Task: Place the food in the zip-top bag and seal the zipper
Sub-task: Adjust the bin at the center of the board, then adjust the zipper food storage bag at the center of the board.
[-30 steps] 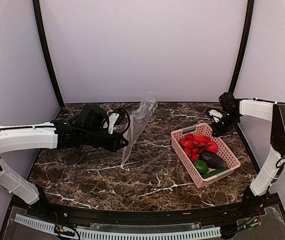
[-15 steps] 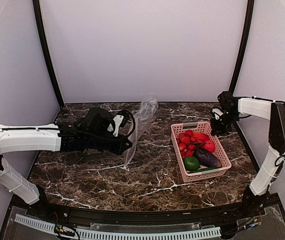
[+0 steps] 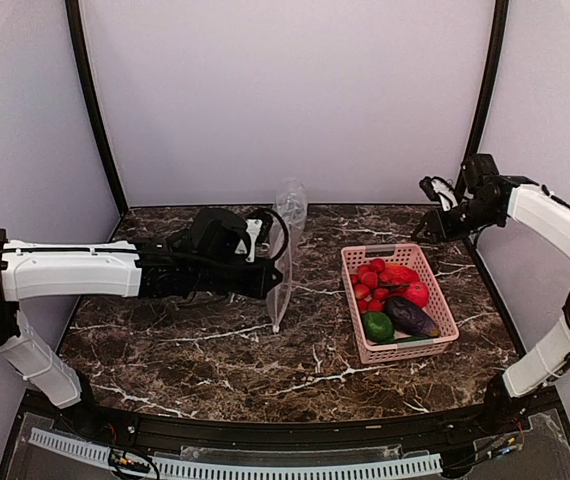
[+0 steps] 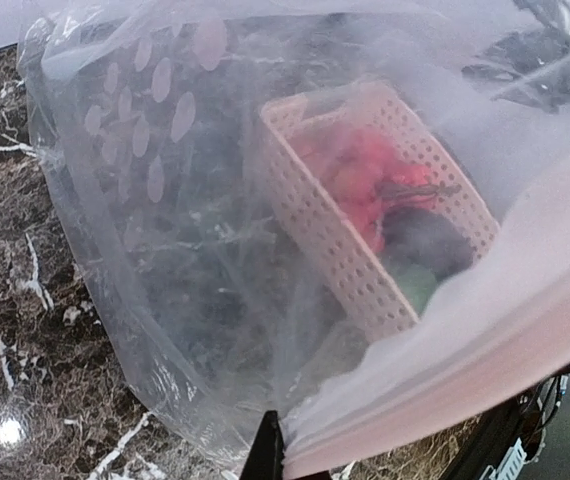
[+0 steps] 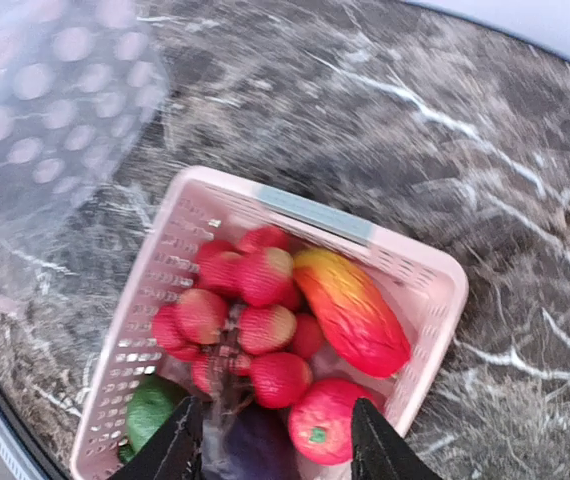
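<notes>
The zip-top bag point(image 3: 287, 250) stands upright on edge at mid-table, clear with whitish dots. My left gripper point(image 3: 268, 280) is shut on its mouth edge. In the left wrist view the bag point(image 4: 165, 250) fills the frame, the pale pink zipper point(image 4: 485, 370) crosses the lower right, and the jaws point(image 4: 265, 452) pinch the edge. The food point(image 3: 390, 290) lies in the pink basket point(image 3: 351, 300): red pieces point(image 5: 265, 275), an orange-red oval point(image 5: 350, 310), a purple eggplant point(image 5: 260, 445), a green piece point(image 5: 150, 410). My right gripper point(image 3: 433, 215) hangs open above the basket's far edge, holding nothing point(image 5: 275, 450).
The basket point(image 5: 435, 270) sits flat on the dark marble table point(image 3: 215, 350), right of the bag. Purple walls and two black posts point(image 3: 95, 110) close in the back. The table's right edge runs close beside the basket.
My right gripper has opened, let go of the basket's far rim and risen up and back. The basket turned and now lies flat. My left arm carried the bag rightward, closer to the basket.
</notes>
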`<state>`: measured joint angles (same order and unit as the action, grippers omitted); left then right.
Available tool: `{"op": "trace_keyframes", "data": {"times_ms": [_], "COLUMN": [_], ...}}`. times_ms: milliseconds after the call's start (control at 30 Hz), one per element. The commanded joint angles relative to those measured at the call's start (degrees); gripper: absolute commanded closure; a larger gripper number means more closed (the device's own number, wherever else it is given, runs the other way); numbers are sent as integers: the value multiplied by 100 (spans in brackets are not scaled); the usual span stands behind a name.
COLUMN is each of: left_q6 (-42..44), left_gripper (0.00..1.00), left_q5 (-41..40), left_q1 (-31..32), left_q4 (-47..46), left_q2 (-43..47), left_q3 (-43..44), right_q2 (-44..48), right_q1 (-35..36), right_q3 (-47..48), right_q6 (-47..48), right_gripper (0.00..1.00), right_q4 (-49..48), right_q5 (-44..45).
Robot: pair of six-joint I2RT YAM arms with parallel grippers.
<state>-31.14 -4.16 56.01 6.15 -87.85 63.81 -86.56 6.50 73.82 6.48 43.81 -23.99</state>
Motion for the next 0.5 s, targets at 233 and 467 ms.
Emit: {"op": "trace_keyframes", "data": {"times_ms": [233, 467], "left_q6": [-114, 49], "left_gripper": [99, 99], "left_q5": [-799, -879], "left_q1": [178, 226], "left_q4": [-1754, -1919], "left_q2": [-240, -327], "left_q3": [246, 615], "right_q2": [454, -157], "right_q1": [2146, 3009], "right_q3": [694, 1244], "right_q6": [519, 452], "right_gripper": [49, 46], "right_q4": [-956, -1126], "right_q5": [-1424, -1193]}}
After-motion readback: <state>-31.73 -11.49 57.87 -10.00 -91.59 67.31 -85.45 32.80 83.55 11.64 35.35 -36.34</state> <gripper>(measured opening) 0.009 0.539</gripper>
